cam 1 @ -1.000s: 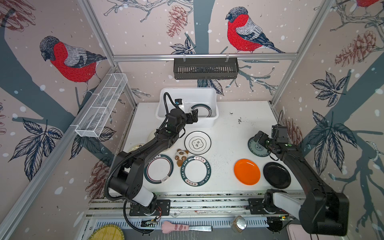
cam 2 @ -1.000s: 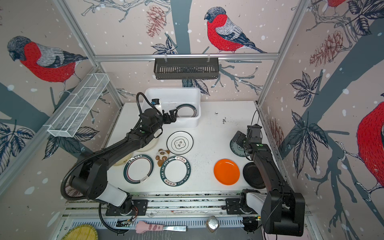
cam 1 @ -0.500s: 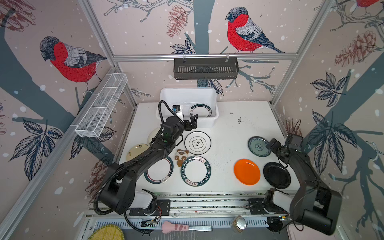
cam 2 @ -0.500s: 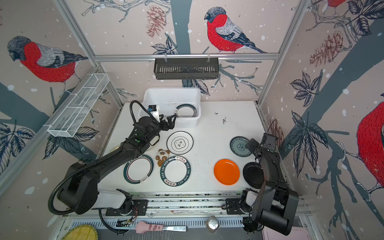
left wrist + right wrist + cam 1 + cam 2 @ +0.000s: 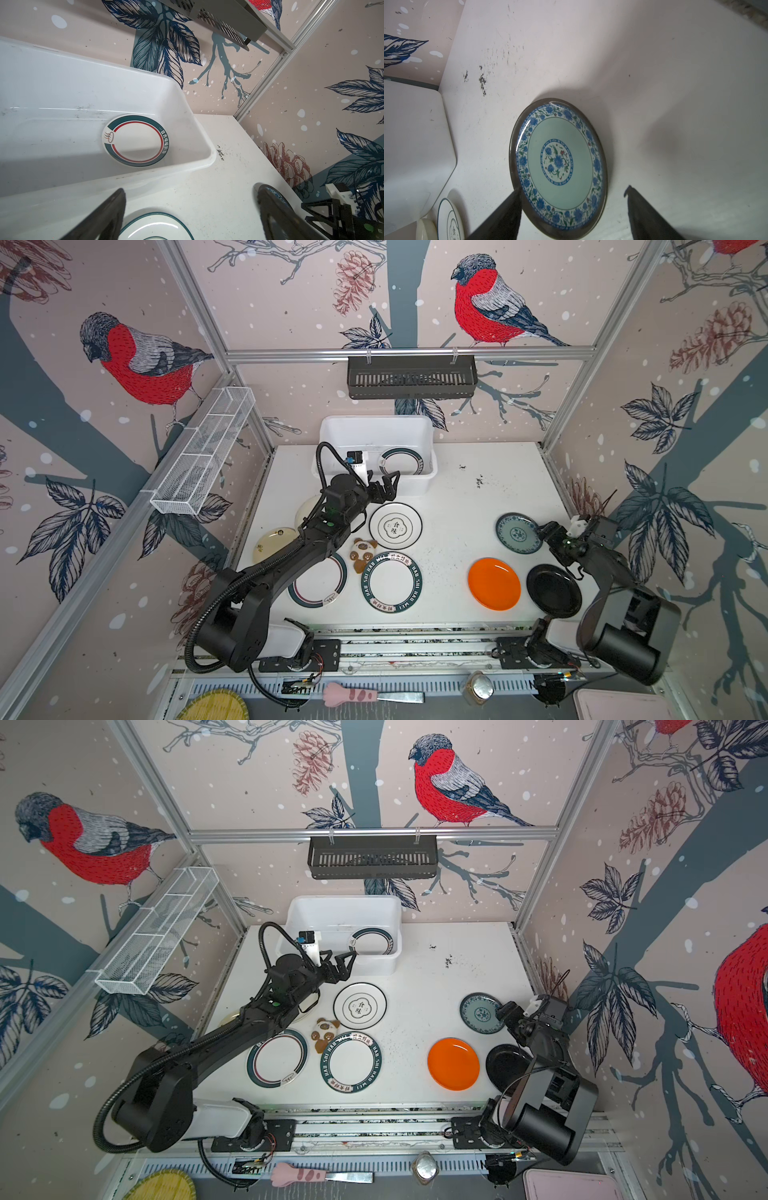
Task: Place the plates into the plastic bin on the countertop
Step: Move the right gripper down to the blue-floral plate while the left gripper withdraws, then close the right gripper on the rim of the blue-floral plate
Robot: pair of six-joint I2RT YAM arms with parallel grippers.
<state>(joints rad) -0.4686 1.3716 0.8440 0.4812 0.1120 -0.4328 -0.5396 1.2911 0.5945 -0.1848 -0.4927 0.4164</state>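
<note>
The white plastic bin (image 5: 376, 429) (image 5: 197, 135) stands at the back of the countertop (image 5: 457, 506) with one green-rimmed plate (image 5: 401, 462) (image 5: 135, 141) flat inside. My left gripper (image 5: 386, 487) (image 5: 340, 965) (image 5: 191, 189) hangs open and empty just in front of the bin, over the far edge of a white dark-rimmed plate (image 5: 395, 526). My right gripper (image 5: 546, 531) (image 5: 574, 188) is open at the right edge of the blue-green patterned plate (image 5: 517, 533) (image 5: 557, 160); one finger is at its rim. Orange (image 5: 493, 583), black (image 5: 552, 590), lettered green-rimmed (image 5: 391, 581) and cream (image 5: 274, 543) plates lie flat.
A panda toy (image 5: 363, 551) lies between the middle plates. Another green-rimmed plate (image 5: 320, 580) and a cream one (image 5: 307, 510) are partly under the left arm. A dark slotted basket (image 5: 411, 377) hangs on the back wall and a wire mesh tray (image 5: 203, 456) on the left wall.
The right gripper pulled back from over the blue-green plate to its right edge and its jaws narrowed. The left gripper drew back from over the bin toward the white plate.
</note>
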